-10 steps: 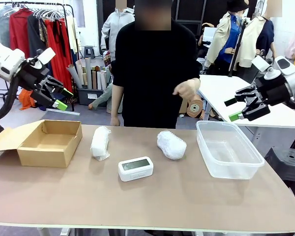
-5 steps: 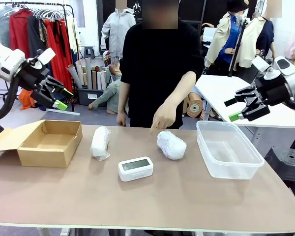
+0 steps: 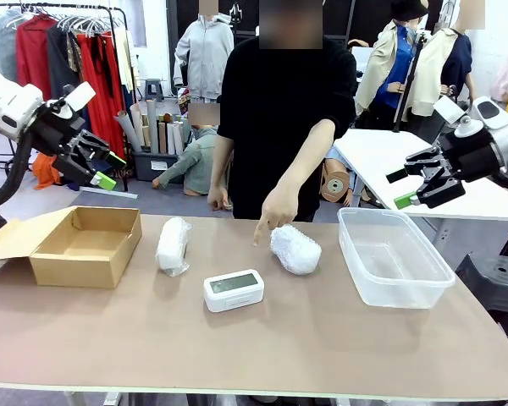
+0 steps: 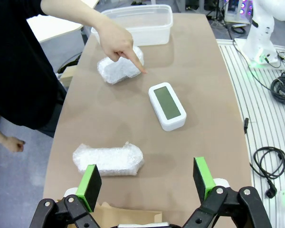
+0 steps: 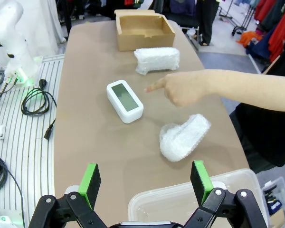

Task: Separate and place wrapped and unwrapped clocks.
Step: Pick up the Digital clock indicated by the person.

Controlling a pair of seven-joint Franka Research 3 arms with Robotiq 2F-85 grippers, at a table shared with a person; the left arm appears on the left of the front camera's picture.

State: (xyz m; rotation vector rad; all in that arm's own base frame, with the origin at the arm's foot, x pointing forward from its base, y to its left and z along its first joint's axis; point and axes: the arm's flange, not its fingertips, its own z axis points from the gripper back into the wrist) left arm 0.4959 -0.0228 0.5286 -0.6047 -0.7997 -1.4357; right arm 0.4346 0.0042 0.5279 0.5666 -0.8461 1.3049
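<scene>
Two wrapped clocks lie on the brown table: one bubble-wrapped lump (image 3: 173,245) near the cardboard box, another (image 3: 295,249) near the clear tub. Between them, nearer me, sits the bare white clock (image 3: 234,290) with a grey screen. The person's hand (image 3: 271,216) points a finger down beside the right-hand wrapped lump (image 4: 119,69). My left gripper (image 3: 110,168) hangs open, high above the table's left end. My right gripper (image 3: 401,189) hangs open above the right end. Both wrist views look down on the bare clock (image 4: 167,105) (image 5: 125,100) and the lumps (image 4: 108,159) (image 5: 184,137) (image 5: 156,60).
An open brown cardboard box (image 3: 86,246) stands at the table's left end. A clear plastic tub (image 3: 393,257) stands at the right end. The person stands at the far edge in the middle. Cables (image 5: 37,100) lie on the ribbed metal platform beside the table.
The person's hand has come down from chest height to point beside the right-hand wrapped lump. Both arms have stayed still.
</scene>
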